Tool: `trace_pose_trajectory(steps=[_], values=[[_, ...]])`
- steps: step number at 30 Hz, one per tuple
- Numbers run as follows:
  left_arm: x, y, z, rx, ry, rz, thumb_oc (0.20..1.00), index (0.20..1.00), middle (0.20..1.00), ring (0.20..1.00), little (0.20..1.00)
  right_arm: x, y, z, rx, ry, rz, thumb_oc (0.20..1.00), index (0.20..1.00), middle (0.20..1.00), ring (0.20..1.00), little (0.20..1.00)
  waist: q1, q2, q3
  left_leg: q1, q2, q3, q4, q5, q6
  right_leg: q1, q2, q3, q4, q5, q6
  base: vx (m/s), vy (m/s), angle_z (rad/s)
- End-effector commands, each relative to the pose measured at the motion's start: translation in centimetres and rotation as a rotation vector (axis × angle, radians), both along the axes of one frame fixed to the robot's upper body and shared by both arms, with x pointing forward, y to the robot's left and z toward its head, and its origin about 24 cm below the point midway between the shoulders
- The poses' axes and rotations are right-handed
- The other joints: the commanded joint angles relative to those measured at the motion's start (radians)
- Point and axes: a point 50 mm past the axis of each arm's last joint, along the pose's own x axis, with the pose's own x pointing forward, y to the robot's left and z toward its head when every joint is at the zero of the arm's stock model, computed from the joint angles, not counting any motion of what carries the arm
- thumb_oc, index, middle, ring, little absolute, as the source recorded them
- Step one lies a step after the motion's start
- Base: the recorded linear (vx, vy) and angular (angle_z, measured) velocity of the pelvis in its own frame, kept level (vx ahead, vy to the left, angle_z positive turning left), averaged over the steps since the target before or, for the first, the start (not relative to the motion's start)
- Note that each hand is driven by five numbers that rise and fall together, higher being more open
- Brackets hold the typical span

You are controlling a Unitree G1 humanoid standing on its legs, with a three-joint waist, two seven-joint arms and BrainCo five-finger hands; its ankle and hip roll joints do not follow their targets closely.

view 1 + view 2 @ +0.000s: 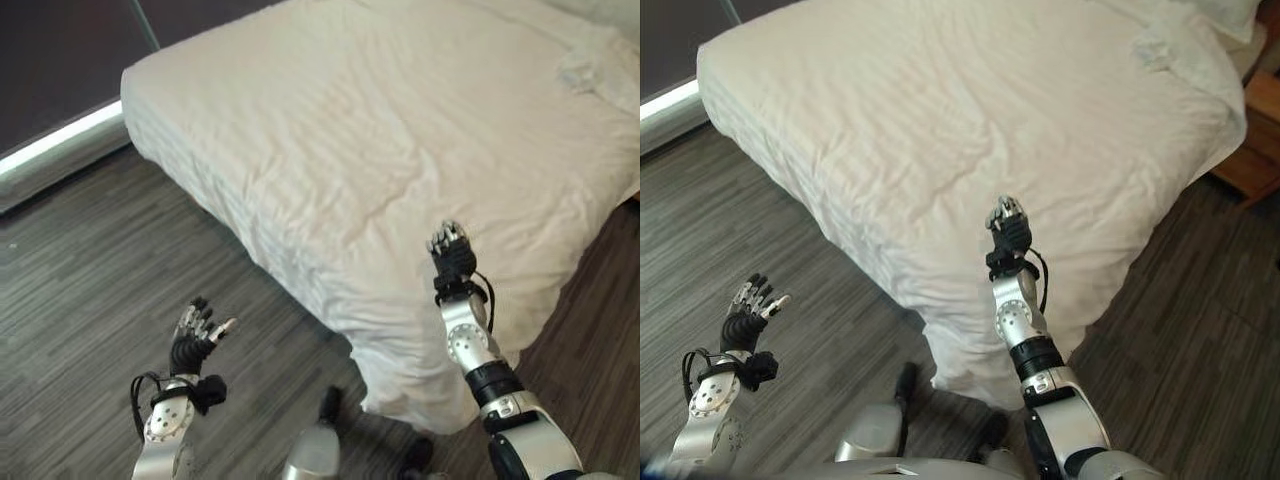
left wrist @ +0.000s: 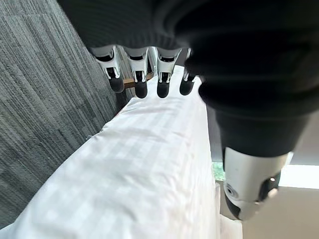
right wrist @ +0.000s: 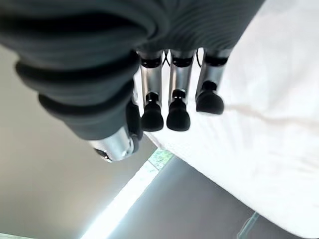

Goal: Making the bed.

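1. I am judging the white duvet [image 1: 400, 130] to be soft, light and limp: it is draping over the mattress, creasing across the top and hanging down past the corner nearest the hands. It should slide easily but will bunch if it is pulled from one point alone.
2. I am picking the hanging edge at the near corner [image 1: 420, 370] as the best place to take hold, pinching a fold of cloth, not pressing on the flat top.
3. I am reading the right hand [image 1: 1006, 232] as raised just in front of that corner, fingers [image 3: 152, 117] nearly closed and holding nothing. The duvet is lying directly ahead of and below this hand, near but apart from it.
4. I am reading the left hand [image 1: 194, 335] as raised over the dark wood floor [image 1: 100, 280], fingers [image 2: 141, 89] relaxed and empty. The bed side is lying ahead of it and toward the right hand, well apart.
5. I am noting a crumpled patch [image 1: 590, 72] of cloth on the far side of the bed, well beyond the right hand.
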Motion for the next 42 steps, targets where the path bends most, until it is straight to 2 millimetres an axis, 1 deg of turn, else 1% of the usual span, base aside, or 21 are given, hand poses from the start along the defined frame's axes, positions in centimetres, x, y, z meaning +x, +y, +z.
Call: trace_pose_trajectory(steps=[1,2,8,12,14,16,17,18,20,21,22,24,27,29,30,31,32,33,36,38,42], values=[[2.3,-1.8,3.7,0.004,-0.194,-0.139,1.000,1.000,1.000,1.000,1.000,0.3,-1.6,2.6,0.070,-0.114,-0.093,0.200,0.200,0.200,0.200,0.200,-0.005,0.043,0.021,0.001,0.036,0.043,0.012,-0.077,-0.061,0.000,-0.083,0.075,0.015,-0.083,0.041,-0.16,0.090,0.05],[2.7,-3.3,4.3,-0.014,-0.231,-0.215,1.000,1.000,1.000,1.000,1.000,0.9,-1.0,1.4,0.050,-0.038,-0.077,0.200,0.200,0.200,0.200,0.200,-0.010,0.068,0.039,-0.028,0.038,0.055,0.012,-0.068,-0.068,-0.038,-0.092,0.088,0.016,-0.072,0.042,-0.07,0.044,-0.01],[3.4,-6.3,4.8,-0.070,-0.281,-0.323,1.000,1.000,1.000,1.000,1.000,1.6,-0.4,-2.6,-0.130,0.178,-0.005,0.200,0.200,0.200,0.200,0.200,-0.015,0.110,0.069,-0.105,0.050,0.097,0.012,-0.047,-0.084,-0.132,-0.108,0.110,0.018,-0.052,0.047,-0.09,0.027,-0.14],[3.7,-7.6,4.7,-0.072,-0.282,-0.352,1.000,1.000,1.000,1.000,1.000,-0.4,-1.2,-6.6,-0.259,0.278,0.026,0.200,0.200,0.200,0.200,0.200,-0.058,0.101,0.075,-0.089,0.053,0.132,0.012,-0.057,-0.079,-0.138,-0.112,0.138,0.015,-0.048,0.052,-0.03,0.022,-0.22],[3.1,-6.8,4.7,-0.074,-0.277,-0.354,1.000,1.000,1.000,1.000,1.000,-5.2,-7.1,-12.0,-0.363,0.435,-0.050,0.200,0.200,0.200,0.200,0.200,-0.126,0.060,0.034,-0.048,0.044,0.147,0.012,-0.087,-0.065,-0.112,-0.121,0.140,0.015,-0.051,0.055,0.14,0.035,-0.21],[1.9,-4.9,7.7,0.065,-0.374,-0.375,1.000,1.000,1.000,1.000,1.000,-11.3,-15.0,-15.5,-0.421,0.643,-0.246,0.200,0.200,0.200,0.200,0.200,-0.190,0.012,-0.027,0.004,0.033,0.143,0.012,-0.125,-0.052,-0.056,-0.130,0.122,0.015,-0.063,0.067,0.19,0.032,-0.17],[1.4,-4.5,9.1,0.119,-0.428,-0.381,1.000,1.000,1.000,1.000,1.000,-12.7,-17.2,-15.5,-0.455,0.676,-0.314,0.200,0.200,0.200,0.200,0.200,-0.206,-0.001,-0.038,0.020,0.029,0.142,0.012,-0.134,-0.048,-0.040,-0.133,0.120,0.015,-0.064,0.072,0.09,0.029,-0.10],[1.4,-4.5,9.1,0.120,-0.427,-0.381,1.000,1.000,1.000,1.000,1.000,-12.8,-17.1,-15.5,-0.455,0.676,-0.314,0.200,0.200,0.200,0.200,0.200,-0.207,-0.002,-0.039,0.019,0.028,0.141,0.012,-0.130,-0.046,-0.041,-0.134,0.120,0.015,-0.061,0.072,0.06,0.033,-0.09],[0.1,-4.6,12.0,0.119,-0.567,-0.412,1.000,1.000,1.000,1.000,1.000,-15.4,-20.0,-14.5,-0.532,0.679,-0.418,0.200,0.200,0.200,0.200,0.200,-0.241,-0.028,-0.064,0.073,0.019,0.148,0.012,-0.156,-0.037,0.004,-0.138,0.123,0.015,-0.065,0.081,0.09,0.062,-0.16],[0.1,-4.6,12.0,0.119,-0.566,-0.412,1.000,1.000,1.000,1.000,1.000,-15.4,-20.0,-14.6,-0.532,0.680,-0.418,0.649,0.649,0.649,0.649,0.649,-0.241,-0.028,-0.064,0.072,0.019,0.148,0.012,-0.155,-0.036,0.003,-0.138,0.123,0.015,-0.064,0.081,0.10,0.076,-0.11],[-0.2,-5.0,12.5,0.101,-0.598,-0.430,1.000,1.000,1.000,1.000,1.000,-15.6,-20.2,-13.4,-0.598,0.637,-0.434,1.000,1.000,1.000,1.000,1.000,-0.255,-0.034,-0.071,0.094,0.017,0.153,0.012,-0.167,-0.033,0.016,-0.137,0.131,0.015,-0.068,0.084,0.08,0.065,-0.14],[-0.2,-6.2,12.8,0.067,-0.621,-0.472,1.000,1.000,1.000,1.000,1.000,-15.1,-19.0,-10.8,-0.798,0.537,-0.419,1.000,1.000,1.000,1.000,1.000,-0.304,-0.055,-0.085,0.148,0.011,0.185,0.012,-0.186,-0.013,0.035,-0.133,0.171,0.018,-0.059,0.091,0.09,0.095,-0.34],[0.7,-7.5,12.0,0.089,-0.587,-0.486,1.000,1.000,1.000,1.000,1.000,-14.0,-17.1,-9.0,-0.962,0.448,-0.373,1.000,1.000,1.000,1.000,1.000,-0.352,-0.059,-0.087,0.200,0.018,0.255,0.012,-0.199,0.004,0.021,-0.123,0.219,0.024,-0.028,0.099,-0.02,0.070,-0.46],[1.1,-8.0,11.8,0.119,-0.567,-0.492,1.000,1.000,1.000,1.000,1.000,-13.2,-15.9,-8.0,-1.081,0.396,-0.343,1.000,1.000,1.000,1.000,1.000,-0.365,-0.052,-0.071,0.226,0.044,0.332,0.012,-0.199,0.009,-0.020,-0.118,0.174,0.090,-0.021,0.095,-0.15,-0.003,-0.77],[1.2,-8.0,12.0,0.140,-0.565,-0.494,1.000,1.000,1.000,1.000,1.000,-13.0,-15.4,-7.5,-1.156,0.372,-0.333,1.000,1.000,1.000,1.000,1.000,-0.364,-0.046,-0.065,0.236,0.064,0.382,0.012,-0.190,0.008,-0.034,-0.119,0.106,0.145,-0.044,0.084,-0.11,-0.022,-1.46],[1.3,-8.0,12.0,0.140,-0.565,-0.494,1.000,1.000,1.000,1.000,1.000,-13.0,-15.4,-7.5,-1.157,0.372,-0.334,1.000,1.000,1.000,1.000,1.000,-0.361,-0.046,-0.062,0.239,0.065,0.384,0.012,-0.191,0.007,-0.036,-0.119,0.110,0.152,-0.048,0.083,-0.10,0.006,-2.02],[1.2,-8.1,11.8,0.190,-0.541,-0.525,1.000,1.000,1.000,1.000,1.000,-12.9,-15.4,-6.6,-1.412,0.346,-0.330,1.000,1.000,1.000,1.000,1.000,-0.364,-0.034,-0.061,0.264,0.088,0.437,0.014,-0.188,0.005,-0.031,-0.116,0.027,0.255,-0.110,0.071,-0.08,-0.019,-2.15],[0.9,-8.2,12.1,0.209,-0.555,-0.528,1.000,1.000,1.000,1.000,1.000,-12.9,-15.6,-6.2,-1.500,0.333,-0.348,1.000,1.000,1.000,1.000,1.000,-0.363,-0.033,-0.064,0.271,0.098,0.471,0.016,-0.178,0.008,-0.026,-0.119,-0.005,0.298,-0.129,0.061,-0.14,-0.057,-1.62],[0.4,-9.0,11.9,0.162,-0.558,-0.548,1.000,1.000,1.000,1.000,1.000,-12.3,-15.7,-5.2,-1.569,0.301,-0.372,1.000,1.000,1.000,1.000,1.000,-0.341,-0.032,-0.094,0.286,0.114,0.571,0.022,-0.163,0.014,0.036,-0.147,-0.104,0.322,-0.153,0.041,-0.12,-0.149,-1.50],[0.3,-9.0,11.2,0.154,-0.528,-0.538,1.000,1.000,1.000,1.000,1.000,-12.0,-15.3,-4.9,-1.677,0.266,-0.352,1.000,1.000,1.000,1.000,1.000,-0.317,-0.033,-0.113,0.289,0.114,0.624,0.029,-0.146,0.011,0.094,-0.139,-0.136,0.248,-0.153,0.044,-0.12,-0.225,-1.62],[0.6,-9.4,9.8,0.097,-0.476,-0.509,1.000,1.000,1.000,1.000,1.000,-11.9,-14.9,-4.5,-1.732,0.232,-0.342,1.000,1.000,1.000,1.000,1.000,-0.317,-0.018,-0.128,0.315,0.164,0.682,0.069,-0.115,-0.028,0.111,-0.075,-0.078,0.133,-0.155,0.028,0.00,-0.272,-1.57]])
